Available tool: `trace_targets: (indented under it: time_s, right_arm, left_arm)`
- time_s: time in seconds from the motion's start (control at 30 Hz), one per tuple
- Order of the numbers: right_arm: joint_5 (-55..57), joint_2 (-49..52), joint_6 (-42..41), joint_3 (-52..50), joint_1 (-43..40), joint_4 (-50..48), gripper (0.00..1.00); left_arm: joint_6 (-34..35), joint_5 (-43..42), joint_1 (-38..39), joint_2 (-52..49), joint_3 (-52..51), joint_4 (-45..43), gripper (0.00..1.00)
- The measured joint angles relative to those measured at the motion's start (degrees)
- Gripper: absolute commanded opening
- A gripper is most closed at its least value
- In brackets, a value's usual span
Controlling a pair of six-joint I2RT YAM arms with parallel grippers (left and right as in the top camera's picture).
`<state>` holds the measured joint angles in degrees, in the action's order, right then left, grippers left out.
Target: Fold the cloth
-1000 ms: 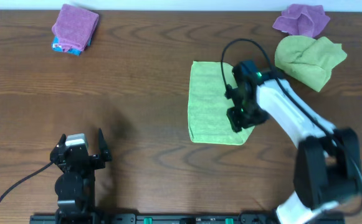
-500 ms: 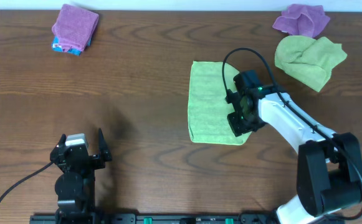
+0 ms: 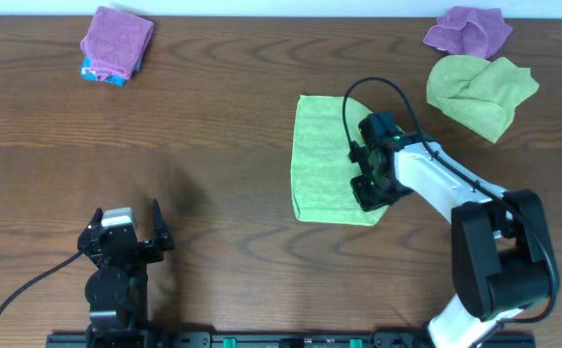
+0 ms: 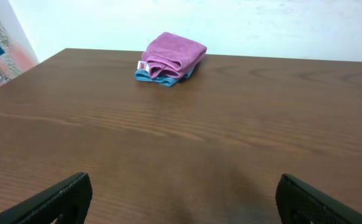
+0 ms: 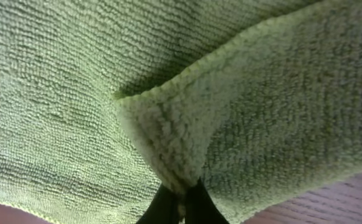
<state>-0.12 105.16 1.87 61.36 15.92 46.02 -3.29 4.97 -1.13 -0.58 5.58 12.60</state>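
Your right gripper (image 3: 369, 193) has its fingertips pressed together, pinching a raised fold of the green cloth (image 3: 321, 159) near one corner. The rest of the cloth lies flat under it, mostly to its left. Your left gripper (image 3: 126, 220) is spread and empty, well apart from the cloth.

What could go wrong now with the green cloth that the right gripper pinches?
The right gripper holds only a small tuck of the green cloth, so it may slip out when lifted. The left gripper sits open far away; nothing pins the cloth, so it may drag across the table instead of folding.
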Motion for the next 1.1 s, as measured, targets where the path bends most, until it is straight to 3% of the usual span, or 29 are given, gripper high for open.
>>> trace_targets:
  time_s: [0.3, 0.37, 0.5, 0.73, 1.1]
  right_arm:
    - [-0.35, -0.02, -4.48, 1.88, -0.33, 4.24, 0.02]
    - [-0.31, -0.42, -5.16, 3.45, -0.33, 5.14, 0.11]
    - [-0.31, -2.43, -5.84, 4.66, -0.35, 5.22, 0.02]
    - [0.02, -2.97, -8.2, 4.87, -0.74, 6.75, 0.01]
    - [9.53, -2.97, -23.43, 4.92, -5.07, 14.71, 0.02]
  left_arm:
    - [0.0, 0.0, 0.0, 0.0, 0.0, 0.0, 0.95]
    - [0.0, 0.0, 0.0, 0.0, 0.0, -0.02, 0.95]
    - [0.0, -0.02, 0.0, 0.0, 0.0, 0.0, 0.95]
    - [0.0, 0.0, 0.0, 0.0, 0.0, 0.0, 0.95]
    - [0.0, 0.0, 0.0, 0.0, 0.0, 0.0, 0.95]
